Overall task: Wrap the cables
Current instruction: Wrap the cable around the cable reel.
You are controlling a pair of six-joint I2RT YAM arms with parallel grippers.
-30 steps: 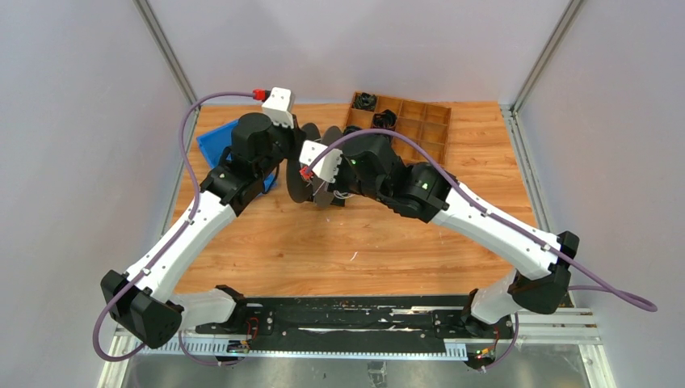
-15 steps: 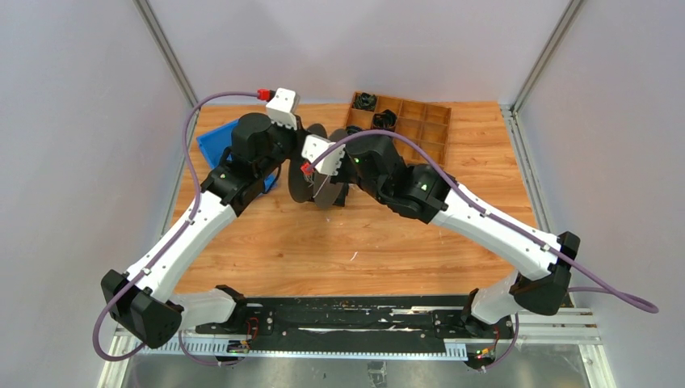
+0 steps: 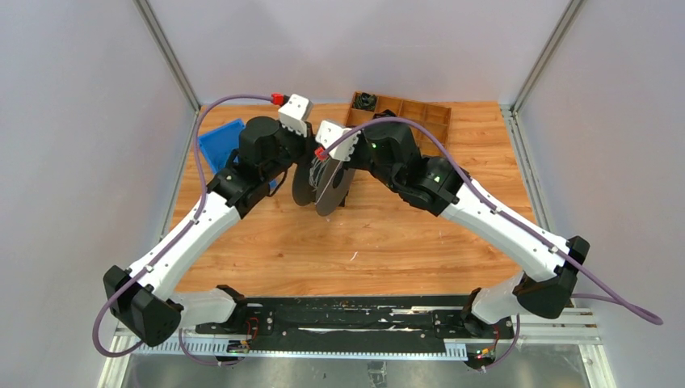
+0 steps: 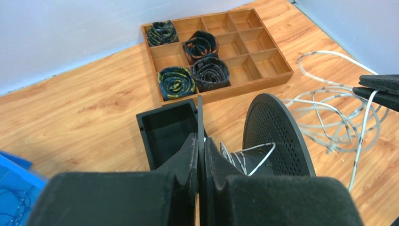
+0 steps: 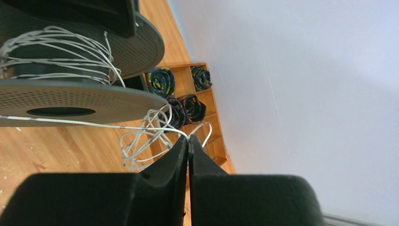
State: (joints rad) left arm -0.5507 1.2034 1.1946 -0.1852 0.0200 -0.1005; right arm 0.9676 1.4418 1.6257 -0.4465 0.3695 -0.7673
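Wood-grain table (image 3: 363, 242) runs back from the arm bases, and both arms reach inward to meet over its middle. The left gripper (image 4: 200, 141) is pinched narrow on the thin edge of one flange of a black spool (image 3: 323, 182), whose perforated discs stand on edge between the two wrists. The right gripper (image 5: 188, 140) is closed tight on a single strand of the cables (image 4: 329, 113), a thin white wire. From its fingertips the strand runs taut across the rim of the nearer disc. Several turns of the wire are wound around the spool's core between the flanges. The rest hangs as a loose tangle of loops in the air by the right gripper. Just behind the left gripper sits a small open black box (image 4: 167, 127). Off to the left lies a blue bin (image 3: 218, 144). Farther back rests a wooden tray (image 4: 226, 92) of square compartments, four of them holding dark coiled bundles (image 4: 176, 81), close to the pale wall (image 3: 355, 40).
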